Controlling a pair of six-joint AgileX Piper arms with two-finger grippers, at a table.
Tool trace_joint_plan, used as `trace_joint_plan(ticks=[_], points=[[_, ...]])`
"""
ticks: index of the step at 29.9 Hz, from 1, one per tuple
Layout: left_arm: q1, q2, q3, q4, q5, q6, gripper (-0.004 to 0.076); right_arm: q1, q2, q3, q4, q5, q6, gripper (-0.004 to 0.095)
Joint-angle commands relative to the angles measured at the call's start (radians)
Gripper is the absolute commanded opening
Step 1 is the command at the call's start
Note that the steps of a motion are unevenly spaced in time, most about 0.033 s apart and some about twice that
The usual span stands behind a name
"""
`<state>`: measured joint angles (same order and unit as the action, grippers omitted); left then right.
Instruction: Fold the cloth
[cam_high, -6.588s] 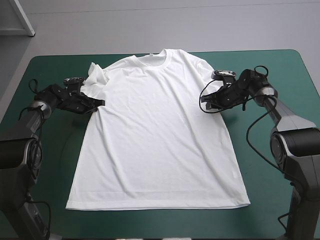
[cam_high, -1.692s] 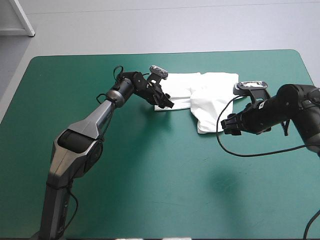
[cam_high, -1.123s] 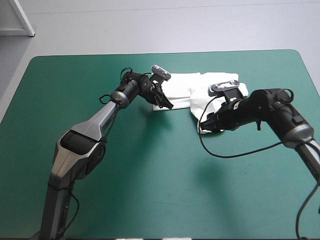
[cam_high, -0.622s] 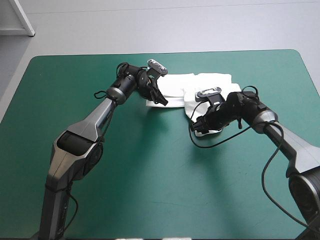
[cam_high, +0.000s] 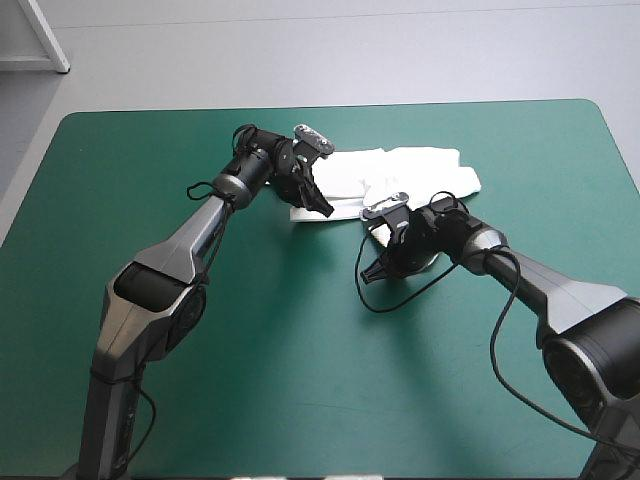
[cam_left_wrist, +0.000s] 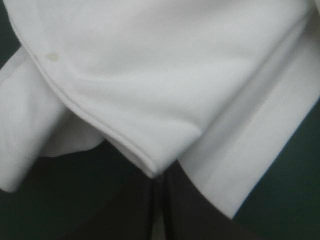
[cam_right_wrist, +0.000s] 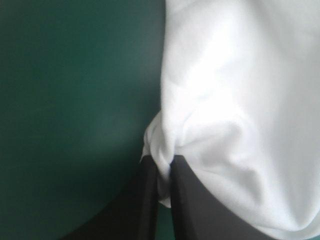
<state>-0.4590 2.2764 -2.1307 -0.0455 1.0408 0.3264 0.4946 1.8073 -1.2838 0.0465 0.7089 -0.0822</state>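
Table (cam_high: 300, 390) under a teal-green cover, broad across the high view, rounded at both far corners. Beyond the far edge, plain grey floor (cam_high: 420, 55), crossed by one faint pale line and lit evenly, without hard shadows. Off the far left corner, a slanted white bar (cam_high: 46, 36) of some furniture, with a pale ledge (cam_high: 20, 62) against its lower end. Soft, diffuse light on the cover.
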Motion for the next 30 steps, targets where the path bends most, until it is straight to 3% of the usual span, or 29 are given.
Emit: trace_joint_plan(ticks=[1, 7, 15, 23, 30], points=[[0.001, -0.094, -0.055, 0.000, -0.001, -0.011, 0.0019, 0.001, -0.042, -0.020, -0.005, -0.031, -0.001, -0.0017], [0.001, -0.152, -0.138, 0.028, 0.018, -0.011, 0.0019, -0.001, -0.137, -0.062, -0.091, -0.054, 0.054, -0.0017], [0.001, -0.271, -0.353, 0.054, 0.100, -0.027, 0.0019, -0.001, -0.266, -0.341, -0.344, -0.015, 0.191, -0.0017], [0.001, -0.390, -0.547, 0.274, 0.181, -0.039, 0.0020, -0.001, -0.280, -0.763, -0.529, 0.163, 0.184, -0.0017], [0.001, -0.546, -0.571, 0.569, 0.182, -0.053, 0.0019, -0.001, -0.281, -0.991, -0.679, 0.304, 0.158, -0.0018]])
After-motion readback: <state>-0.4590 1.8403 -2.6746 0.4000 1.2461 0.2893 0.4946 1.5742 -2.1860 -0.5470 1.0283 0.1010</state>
